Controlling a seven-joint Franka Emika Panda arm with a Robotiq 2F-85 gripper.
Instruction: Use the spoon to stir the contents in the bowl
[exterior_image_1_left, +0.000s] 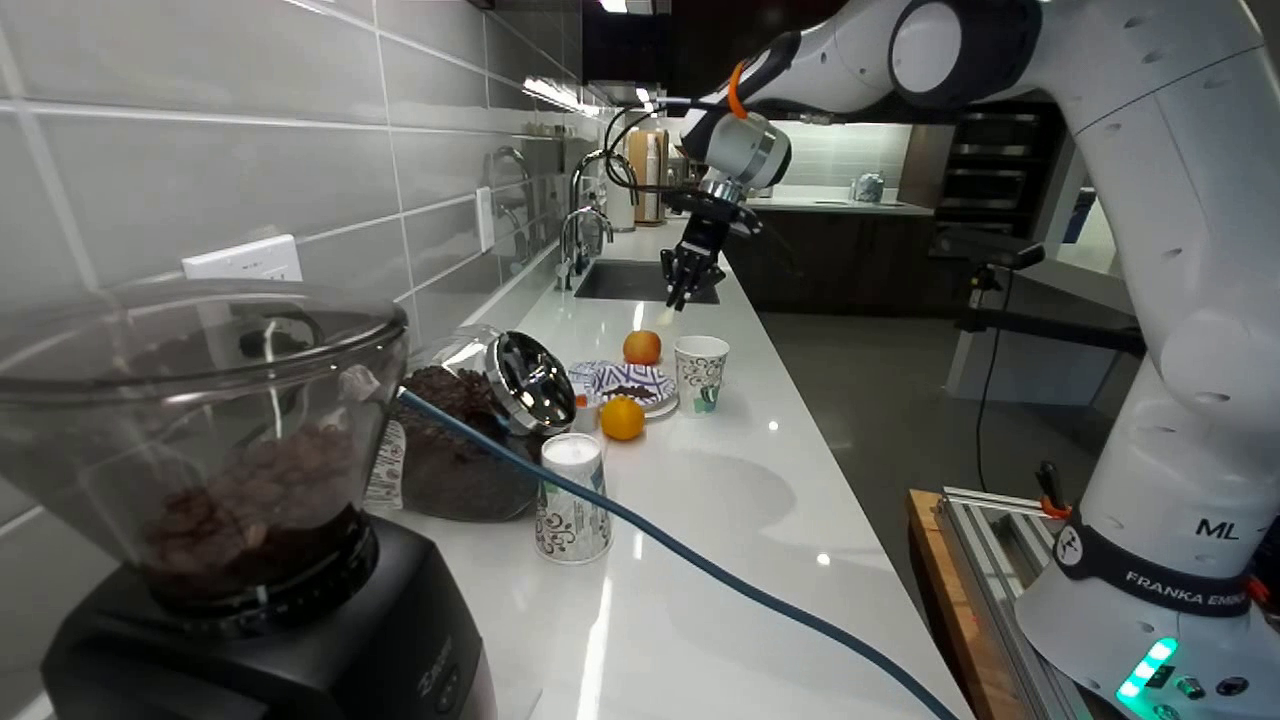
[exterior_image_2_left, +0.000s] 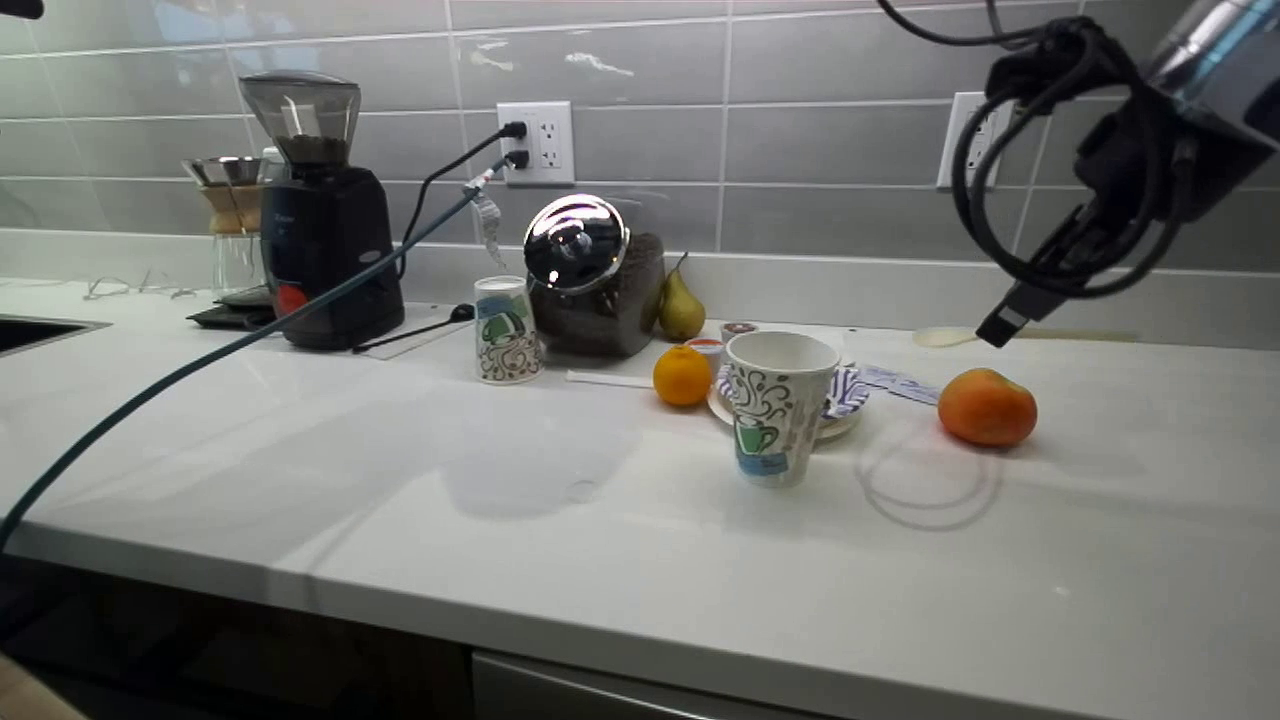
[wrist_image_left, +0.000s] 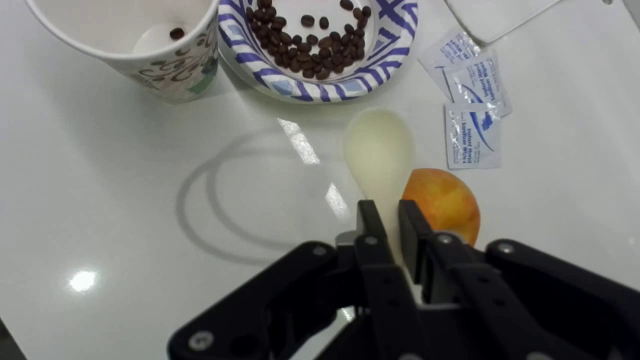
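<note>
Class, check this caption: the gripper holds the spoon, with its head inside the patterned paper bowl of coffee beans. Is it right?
Not quite: the wrist view shows the spoon with its head outside the patterned paper bowl. The gripper does hold the spoon, and the bowl does contain coffee beans.

Near the glossy counter's (exterior_image_2_left: 900, 580) back edge, the jar lid (exterior_image_2_left: 575, 243) gleams like polished metal; the bowl (wrist_image_left: 350, 86) looks papery, the spoon (wrist_image_left: 379, 150) smooth.
</note>
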